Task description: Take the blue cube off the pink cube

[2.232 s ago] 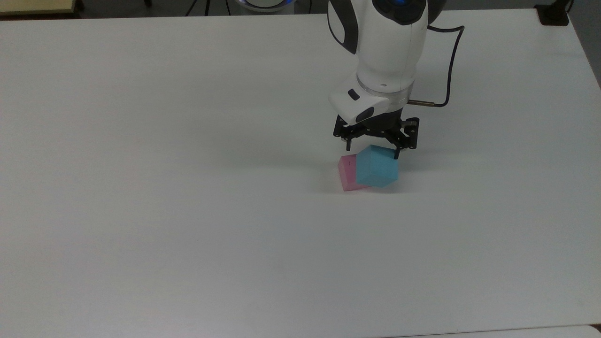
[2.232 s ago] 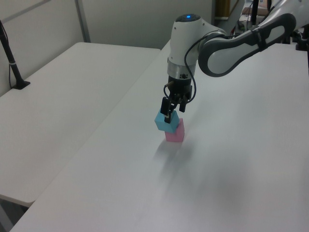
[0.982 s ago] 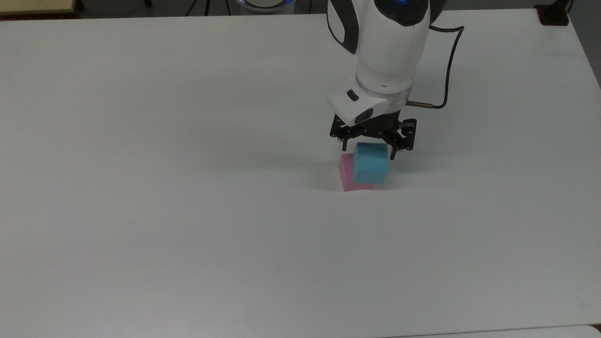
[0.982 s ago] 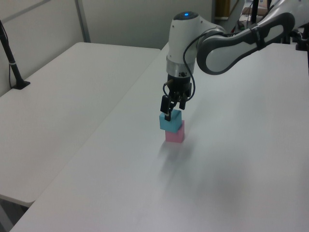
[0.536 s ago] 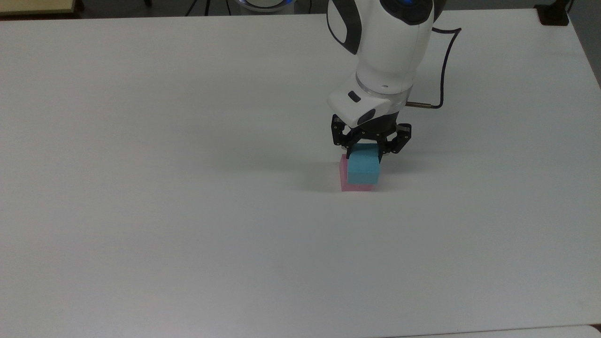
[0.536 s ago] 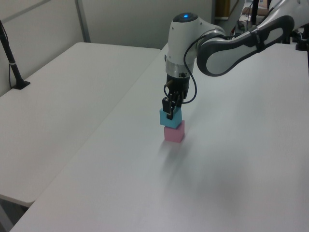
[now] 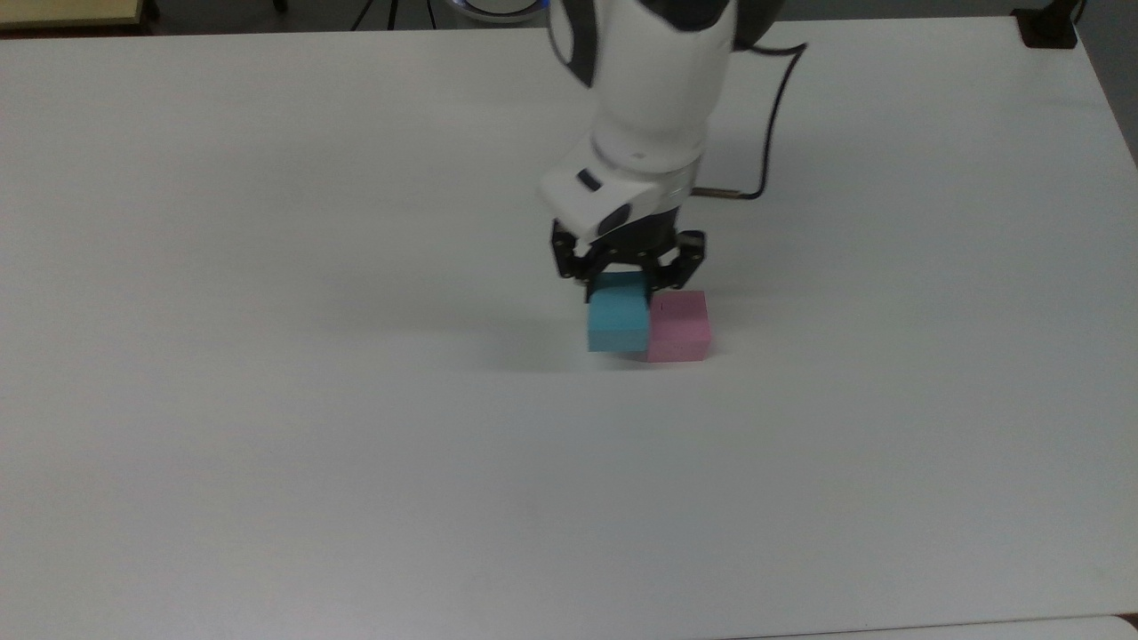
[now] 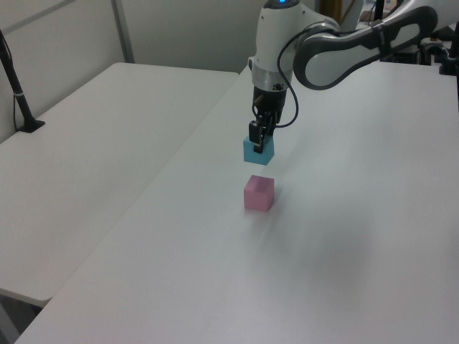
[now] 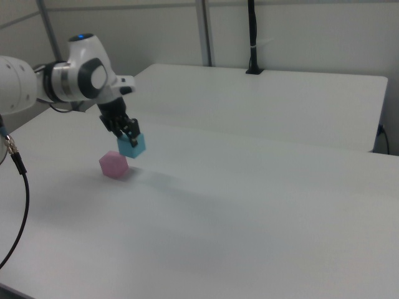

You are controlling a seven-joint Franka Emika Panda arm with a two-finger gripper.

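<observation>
The blue cube (image 7: 618,322) hangs in the air, clear of the table, with my gripper (image 7: 625,283) shut on its upper part. In the left view the blue cube (image 8: 259,150) is held beyond and above the pink cube (image 8: 258,193), with my gripper (image 8: 258,137) on top of it. The pink cube (image 7: 679,325) sits alone on the white table (image 7: 356,444), just to the top view's right of the blue one. In the right view my gripper (image 9: 127,133) holds the blue cube (image 9: 132,146) up and to the right view's right of the pink cube (image 9: 113,164).
A black cable (image 7: 769,124) trails from the wrist over the table. A second white table (image 8: 86,143) stands alongside, with a black post (image 8: 16,93) on it. The table's front half is bare white surface.
My gripper shut on the blue cube, lifted it off the pink cube and carried it toward the top view's left. The pink cube stayed in place, its top now uncovered.
</observation>
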